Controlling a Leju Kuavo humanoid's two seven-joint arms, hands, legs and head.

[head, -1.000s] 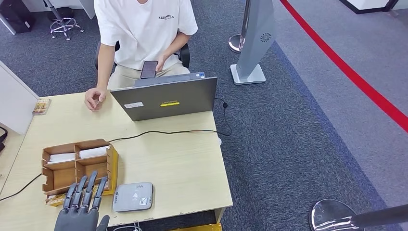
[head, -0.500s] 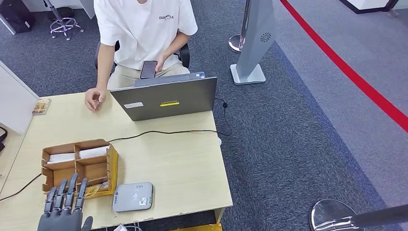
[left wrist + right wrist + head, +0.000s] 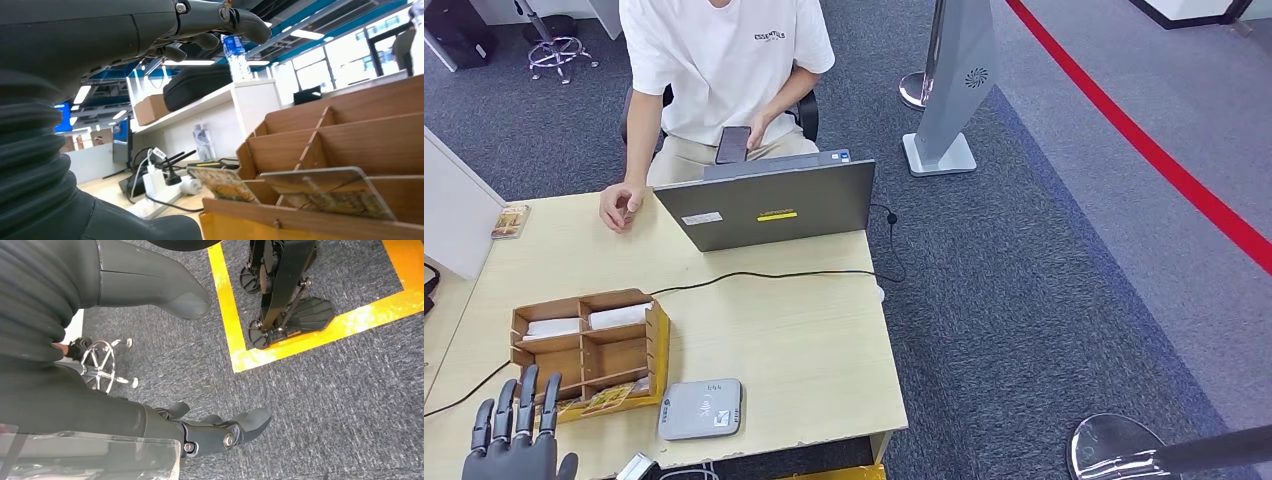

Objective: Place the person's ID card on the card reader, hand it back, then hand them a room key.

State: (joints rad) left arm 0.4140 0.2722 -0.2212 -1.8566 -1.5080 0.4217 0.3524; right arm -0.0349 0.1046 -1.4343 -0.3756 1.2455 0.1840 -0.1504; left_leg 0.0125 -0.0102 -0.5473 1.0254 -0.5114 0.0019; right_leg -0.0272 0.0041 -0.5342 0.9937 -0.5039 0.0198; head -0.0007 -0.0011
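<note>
one card reader (image 3: 701,408) lies right of the empty left hand (image 3: 516,447).

The table (image 3: 804,340) fills the lower left of the head view. On it, the laptop (image 3: 769,205) stands at the upper middle, with the person (image 3: 724,60) seated behind it at the top. The divided box (image 3: 589,345) sits at lower left, cards (image 3: 604,400) along its lower edge, perhaps leaning in a slot. The card reader (image 3: 701,408) lies just right of the box. The left hand (image 3: 514,445) is at the bottom left corner, below the box.
</note>
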